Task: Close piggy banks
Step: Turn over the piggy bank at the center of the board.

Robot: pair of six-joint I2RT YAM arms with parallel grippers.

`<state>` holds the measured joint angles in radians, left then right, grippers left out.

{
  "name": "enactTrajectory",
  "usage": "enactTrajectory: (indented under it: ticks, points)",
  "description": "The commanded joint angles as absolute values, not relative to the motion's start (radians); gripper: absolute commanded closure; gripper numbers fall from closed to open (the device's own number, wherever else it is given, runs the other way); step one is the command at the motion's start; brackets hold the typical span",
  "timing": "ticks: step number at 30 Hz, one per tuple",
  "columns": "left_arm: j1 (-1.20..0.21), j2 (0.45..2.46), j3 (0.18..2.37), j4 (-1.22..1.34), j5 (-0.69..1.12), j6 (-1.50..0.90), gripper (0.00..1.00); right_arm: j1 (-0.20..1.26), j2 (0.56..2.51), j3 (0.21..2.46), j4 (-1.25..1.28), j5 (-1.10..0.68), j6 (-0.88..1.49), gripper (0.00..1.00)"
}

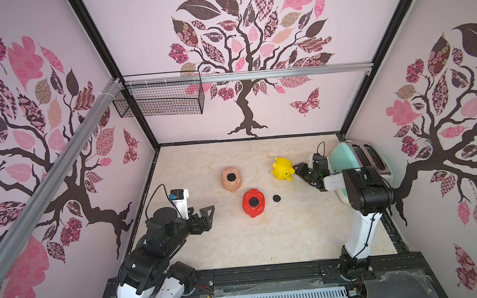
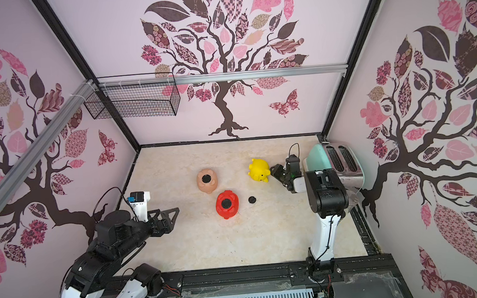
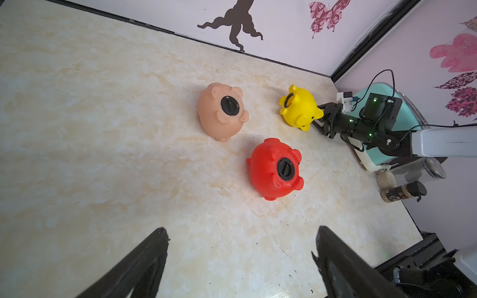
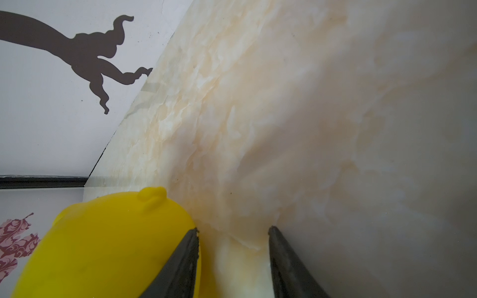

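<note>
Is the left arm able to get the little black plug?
Probably, but only over or around the red piggy bank, which sits between the open left gripper and the black plug.

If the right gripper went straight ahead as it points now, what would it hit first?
Most likely the yellow plastic piggy bank, touching or nearly touching the right gripper. In the right wrist view one finger overlaps its side; the gap shows only table.
</note>
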<state>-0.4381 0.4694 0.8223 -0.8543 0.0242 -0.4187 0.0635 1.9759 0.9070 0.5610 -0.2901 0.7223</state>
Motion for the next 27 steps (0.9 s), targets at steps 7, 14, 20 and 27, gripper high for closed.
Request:
enactTrajectory:
  ticks: [7,14,20,27]
  points:
    - [-0.437,0.46,0.813,-0.833,0.031,-0.41,0.08,0.057,1.889,0.948,0.352,-0.2,0.658,0.44]
    - [-0.437,0.455,0.811,-0.832,0.032,-0.409,0.08,0.058,1.761,0.969,0.24,-0.146,0.63,0.33]
    - [-0.437,0.449,0.811,-0.831,0.032,-0.409,0.08,0.086,1.715,1.029,0.167,-0.195,0.594,0.26]
    - [-0.437,0.446,0.812,-0.832,0.031,-0.41,0.08,0.143,1.773,1.167,0.062,-0.246,0.498,0.17]
